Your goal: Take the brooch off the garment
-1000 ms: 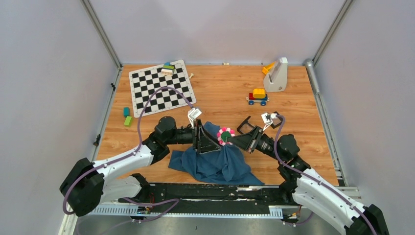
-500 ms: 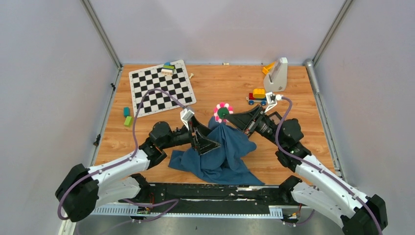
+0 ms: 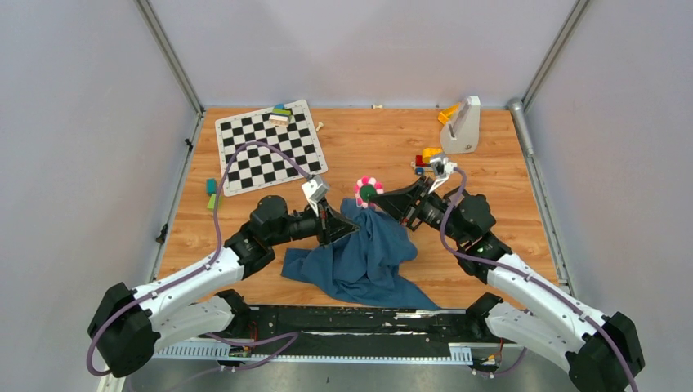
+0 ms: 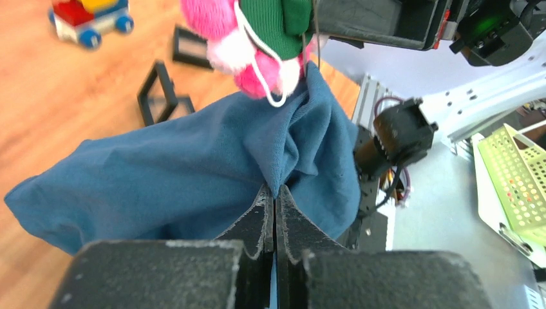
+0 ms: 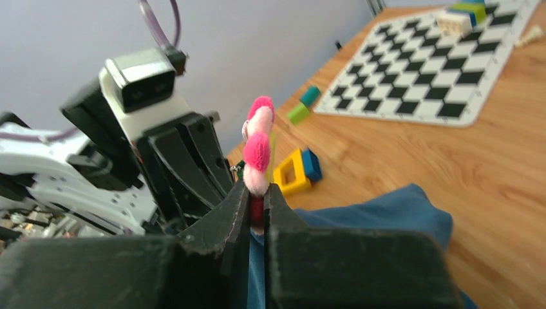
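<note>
The brooch (image 3: 368, 190), a pink and white flower with a green centre, is raised above the table with my right gripper (image 3: 379, 197) shut on it. Its petals stick out past the right fingertips (image 5: 239, 196). The teal-blue garment (image 3: 368, 255) is drawn up into a peak that reaches the brooch (image 4: 257, 38). My left gripper (image 3: 351, 229) is shut on a fold of the garment (image 4: 193, 161) just below that peak, its tips (image 4: 275, 191) pinching the cloth. The rest of the garment lies bunched on the table between the arms.
A chessboard (image 3: 270, 147) with small blocks lies at the back left, green and teal blocks (image 3: 212, 194) beside it. A toy car (image 4: 87, 16) and a grey stand (image 3: 463, 124) sit at the back right. Black square frames (image 4: 158, 93) lie behind the garment.
My right gripper has lifted the brooch up and toward the back, pulling the garment into a peak. My left gripper, open before, has shut on a fold of the cloth.
</note>
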`<state>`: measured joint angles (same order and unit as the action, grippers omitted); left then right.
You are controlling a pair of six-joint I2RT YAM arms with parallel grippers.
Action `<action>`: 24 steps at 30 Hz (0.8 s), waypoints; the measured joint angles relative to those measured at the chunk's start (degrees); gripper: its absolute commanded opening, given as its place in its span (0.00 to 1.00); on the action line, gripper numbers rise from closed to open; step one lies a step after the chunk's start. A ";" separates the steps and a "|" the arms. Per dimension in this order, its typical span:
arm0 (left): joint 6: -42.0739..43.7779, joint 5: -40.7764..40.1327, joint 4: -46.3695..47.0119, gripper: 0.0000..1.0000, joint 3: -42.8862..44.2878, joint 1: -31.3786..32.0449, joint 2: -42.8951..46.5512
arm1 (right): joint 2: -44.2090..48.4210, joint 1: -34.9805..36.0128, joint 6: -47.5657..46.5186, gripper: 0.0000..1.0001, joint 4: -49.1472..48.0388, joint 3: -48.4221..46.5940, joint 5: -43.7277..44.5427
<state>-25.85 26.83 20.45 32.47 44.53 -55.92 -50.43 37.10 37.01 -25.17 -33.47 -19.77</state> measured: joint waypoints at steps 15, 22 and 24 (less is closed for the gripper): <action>-6.08 1.40 -0.52 0.76 -5.57 0.00 -0.11 | 4.31 0.00 0.22 0.00 -0.48 12.92 -1.49; -9.33 1.70 9.05 0.99 -10.78 0.00 -4.35 | 7.85 0.00 7.21 0.00 -1.99 16.72 -1.44; -10.36 2.08 13.27 1.00 -12.22 0.00 -6.21 | 8.41 0.00 8.63 0.00 -2.16 17.73 -1.66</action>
<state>-36.21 28.91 33.71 20.25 44.53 -62.13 -42.02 37.10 45.65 -27.33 -15.75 -21.43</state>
